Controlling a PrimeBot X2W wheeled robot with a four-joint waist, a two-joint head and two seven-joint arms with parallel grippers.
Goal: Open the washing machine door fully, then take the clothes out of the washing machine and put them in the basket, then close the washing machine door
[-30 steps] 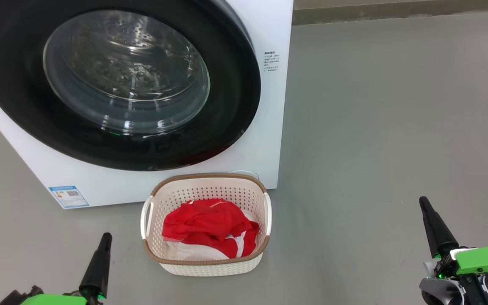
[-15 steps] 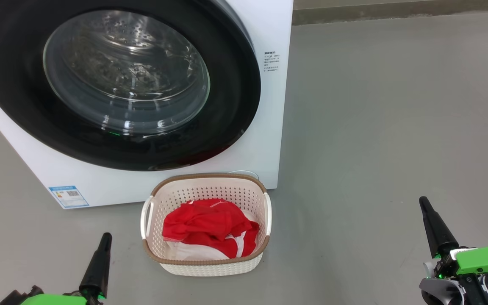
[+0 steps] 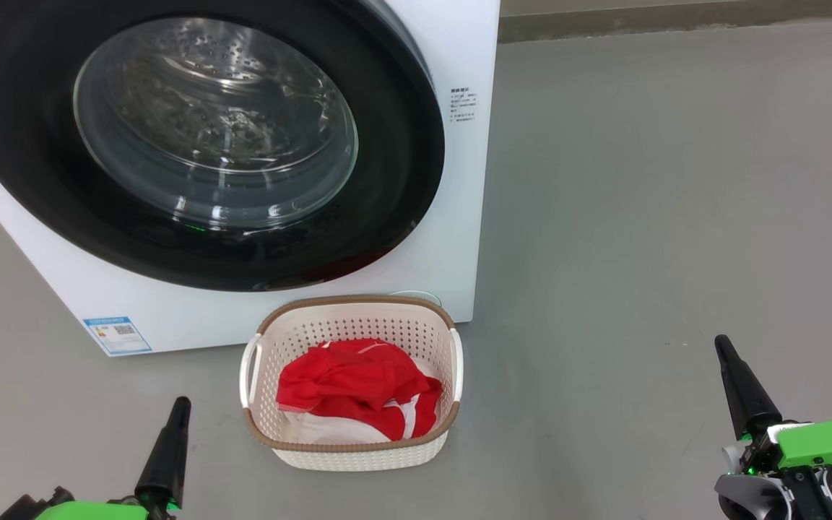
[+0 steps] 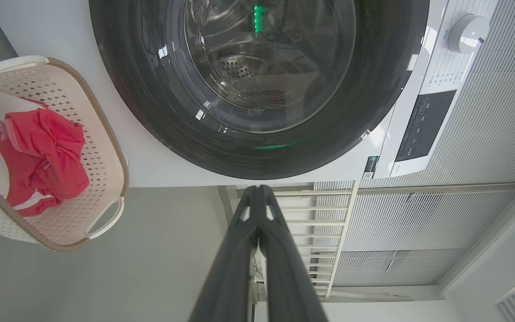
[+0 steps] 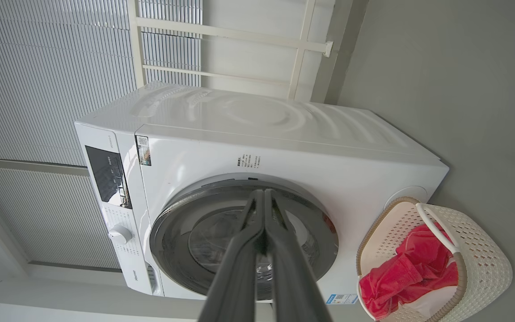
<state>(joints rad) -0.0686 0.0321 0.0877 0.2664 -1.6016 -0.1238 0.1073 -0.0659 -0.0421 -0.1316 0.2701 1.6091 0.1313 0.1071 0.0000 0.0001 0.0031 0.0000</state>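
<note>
Left gripper (image 3: 180, 406) low at the lower left of the head view, two long dark fingers pressed flat together, nothing between them. Right gripper (image 3: 722, 345) low at the lower right, likewise closed tight and empty, well apart from every object.

Between the two, on the grey floor (image 3: 640, 217), the cream perforated basket (image 3: 358, 458) with its brown woven-look rim, standing just in front of the washing machine (image 3: 452, 245), near its lower right corner. Inside the basket, the red clothes (image 3: 351, 379), bunched in a heap with white trim showing. Behind it, the washing machine door (image 3: 394, 180), shut flush against the white front. Through its glass, only the bare perforated steel drum (image 4: 239, 71), no red fabric visible.

Judged from this layout: all three steps apparently done. Nothing left to grasp. Next move probably no more than a check of the door latch or a retreat of both arms.

Around: small blue label (image 3: 116, 334) low on the machine's front; dark control panel (image 4: 418, 125) and white dial (image 4: 467, 33) at its top; slatted wall and pale railing behind. Nothing in the way of either gripper.
</note>
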